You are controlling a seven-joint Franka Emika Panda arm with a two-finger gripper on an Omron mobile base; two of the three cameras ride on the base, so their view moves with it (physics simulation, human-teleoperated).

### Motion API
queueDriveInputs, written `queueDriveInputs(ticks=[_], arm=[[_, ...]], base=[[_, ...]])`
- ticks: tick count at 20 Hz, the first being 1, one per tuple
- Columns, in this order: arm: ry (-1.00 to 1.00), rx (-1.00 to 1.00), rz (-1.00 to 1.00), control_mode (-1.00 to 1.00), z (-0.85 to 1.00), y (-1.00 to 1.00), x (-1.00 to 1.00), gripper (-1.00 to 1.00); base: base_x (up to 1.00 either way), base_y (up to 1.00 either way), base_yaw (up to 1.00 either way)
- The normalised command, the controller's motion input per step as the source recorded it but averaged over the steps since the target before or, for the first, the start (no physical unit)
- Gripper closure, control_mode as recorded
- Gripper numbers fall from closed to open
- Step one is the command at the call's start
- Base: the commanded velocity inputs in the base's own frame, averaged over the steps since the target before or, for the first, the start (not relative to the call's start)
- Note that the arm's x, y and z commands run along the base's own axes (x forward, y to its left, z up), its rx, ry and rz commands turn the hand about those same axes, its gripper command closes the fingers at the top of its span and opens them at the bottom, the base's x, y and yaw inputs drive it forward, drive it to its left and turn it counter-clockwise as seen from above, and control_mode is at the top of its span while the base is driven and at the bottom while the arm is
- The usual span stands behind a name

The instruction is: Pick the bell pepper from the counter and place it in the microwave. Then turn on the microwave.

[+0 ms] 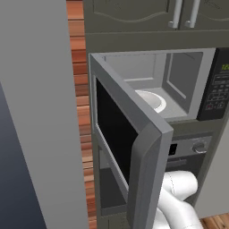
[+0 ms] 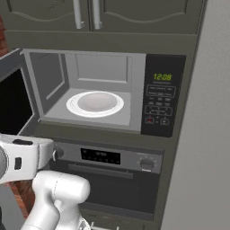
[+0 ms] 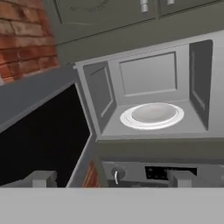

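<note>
The microwave (image 2: 101, 67) stands open, its dark-glass door (image 1: 116, 129) swung out to the left. The white round plate (image 2: 95, 103) inside it is bare. The black keypad (image 2: 161, 96) with green digits is to the right of the cavity. In the hand view the cavity (image 3: 148, 74) and plate (image 3: 152, 116) lie ahead and slightly right, the door (image 3: 39, 135) to the left. My gripper (image 3: 113, 179) is open, its fingertips (image 3: 41, 178) wide apart with nothing between them. The bell pepper and the counter are out of view.
A knobbed oven (image 2: 112, 157) sits right below the microwave. Dark cabinets with silver handles (image 2: 85, 13) hang above. A brick wall (image 1: 80, 67) and a tall grey panel (image 1: 36, 112) stand to the left, and a pale panel (image 2: 206, 134) to the right.
</note>
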Motion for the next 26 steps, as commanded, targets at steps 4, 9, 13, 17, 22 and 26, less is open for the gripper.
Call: queueDriveInputs(ticks=[4, 9, 13, 17, 22, 26], arm=[[0.0, 0.0, -0.29, -1.0, 0.0, -0.02, 0.0, -1.0], [0.0, -0.03, -0.2, -1.0, 0.0, -0.05, 0.0, -1.0], [-0.03, -0.06, -0.01, -1.0, 0.0, -0.06, 0.0, -1.0], [-0.01, -0.09, 0.0, -1.0, -0.01, -0.03, 0.0, -1.0], [0.0, -0.04, 0.0, 1.0, -0.01, 0.0, 0.0, -1.0], [0.0, 0.0, 0.0, 1.0, 0.0, 0.0, 0.0, -1.0]], base=[[0.0, 0.0, 0.0], [0.0, 0.0, 0.0], [0.0, 0.0, 0.0], [0.0, 0.0, 0.0], [0.0, 0.0, 0.0], [-0.11, -0.06, -0.03]])
